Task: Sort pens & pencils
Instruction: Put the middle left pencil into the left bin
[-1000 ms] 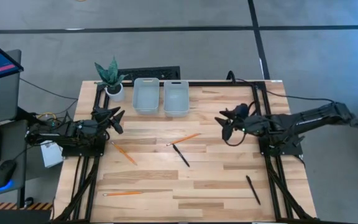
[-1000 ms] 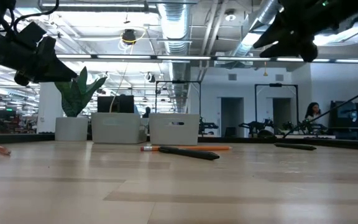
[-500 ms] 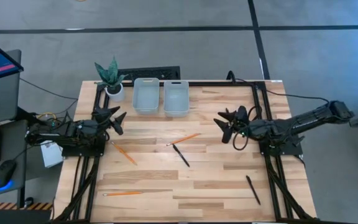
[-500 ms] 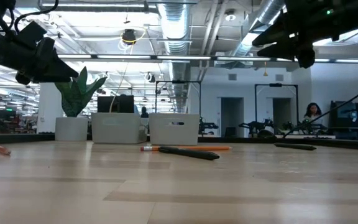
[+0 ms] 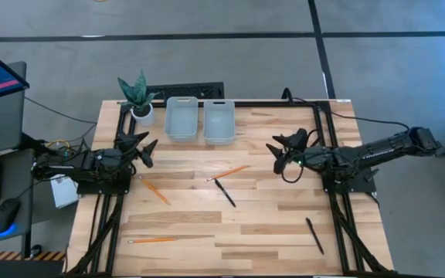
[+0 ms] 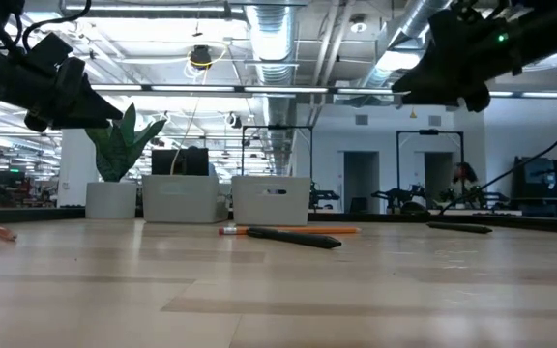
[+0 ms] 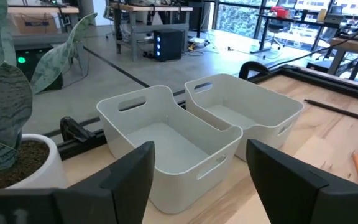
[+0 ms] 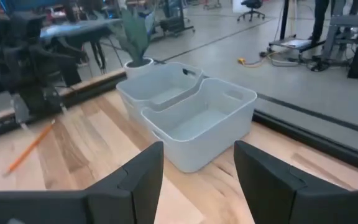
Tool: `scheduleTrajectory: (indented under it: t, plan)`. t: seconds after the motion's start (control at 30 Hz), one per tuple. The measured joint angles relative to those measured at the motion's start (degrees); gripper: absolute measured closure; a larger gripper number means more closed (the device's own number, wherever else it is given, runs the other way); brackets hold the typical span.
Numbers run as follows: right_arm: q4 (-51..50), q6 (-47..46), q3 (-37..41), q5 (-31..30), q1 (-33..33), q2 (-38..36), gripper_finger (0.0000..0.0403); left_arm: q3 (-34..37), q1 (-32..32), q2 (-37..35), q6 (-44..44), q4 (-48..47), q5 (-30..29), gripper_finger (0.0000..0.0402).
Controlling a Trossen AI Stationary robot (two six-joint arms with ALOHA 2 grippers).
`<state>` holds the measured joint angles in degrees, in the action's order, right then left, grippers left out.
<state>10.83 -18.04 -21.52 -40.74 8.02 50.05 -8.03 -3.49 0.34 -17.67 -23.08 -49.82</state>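
Note:
Two black pens lie flat on the wooden table, one near the middle (image 5: 225,193) and one at the near right (image 5: 314,235). Three orange pencils also lie flat: one beside the middle pen (image 5: 229,172), one at the left (image 5: 154,190), one near the front edge (image 5: 153,240). My left gripper (image 5: 141,147) hovers open at the table's left side, pointing toward the two bins. My right gripper (image 5: 279,158) hovers open at the right side, above the table, right of the middle pen and pencil. Neither has anything between its fingers.
Two pale grey bins stand side by side at the far edge, the left one (image 5: 181,120) and the right one (image 5: 219,122), both showing bare bottoms in the wrist views. A potted plant (image 5: 137,96) stands left of them. Dark frame rails run along both table sides.
My right gripper has sunk a little toward the table and its wrist has turned somewhat. Pens and pencils lie where they were.

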Motion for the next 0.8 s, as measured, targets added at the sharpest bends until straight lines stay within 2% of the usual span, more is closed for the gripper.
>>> scheduleTrajectory:
  t: [0.17, 0.33, 0.53, 0.67, 0.8]
  plan:
    - [2.40, -0.24, 1.14, 0.16, 0.95, 0.47, 0.0186, 0.00, 0.00, 0.00, -0.02, 0.07, 0.00, 0.0156]
    - [17.54, 0.11, 9.53, 0.75, 2.18, 0.45, 0.0186, 0.00, 0.00, 0.00, -0.02, 0.11, 0.00, 0.0156]
    - [32.12, 0.46, 17.57, 7.99, 1.55, 0.52, 0.0186, 0.00, 0.00, 0.00, -0.05, 0.35, 0.13, 0.0156]
    - [37.70, -0.62, 21.18, 10.97, -0.48, 0.54, 0.0186, 0.02, 0.00, 0.00, -0.10, 0.84, 2.79, 0.0156]
    - [38.78, -0.83, 21.16, 11.43, -1.71, 0.54, 0.0186, -0.16, 0.00, 0.00, 0.12, 1.27, 9.81, 0.0156]
